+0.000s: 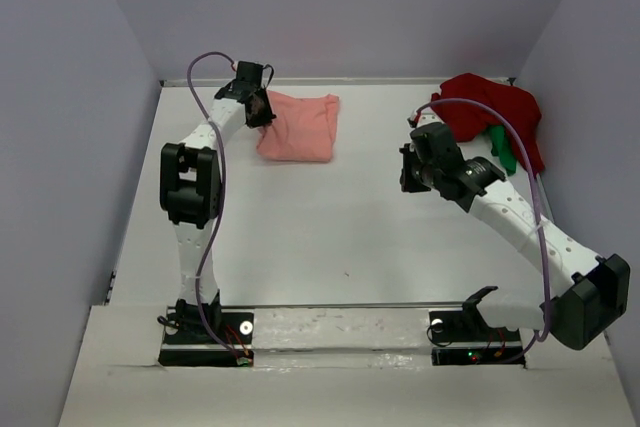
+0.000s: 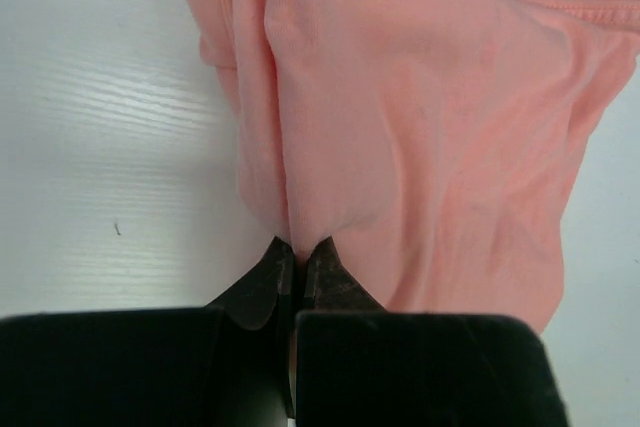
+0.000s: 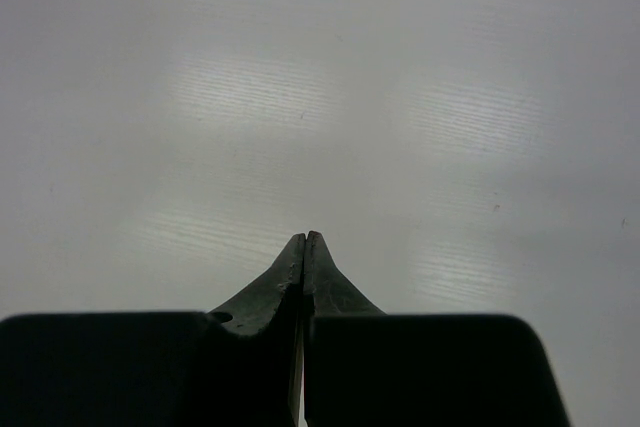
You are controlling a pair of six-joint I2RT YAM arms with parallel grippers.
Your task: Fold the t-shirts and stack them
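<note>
At the far left of the bench (image 1: 330,237), the left pincer (image 2: 298,252) is closed to a narrow slit, nipping a fold along the left edge of the salmon-pink t-shirt (image 1: 300,127). That shirt lies bunched into a rough rectangle on the far left part of the bench, its creases running away from the fingertips in the left wrist view.

Farther right, the right pincer (image 3: 305,242) is pressed fully together and holds nothing. It hangs over bare bench, near the middle right.

In the far right corner the dark red t-shirt (image 1: 490,107) sits in a crumpled heap. A strip of the bright green t-shirt (image 1: 500,150) shows at its near edge, touching it.
</note>
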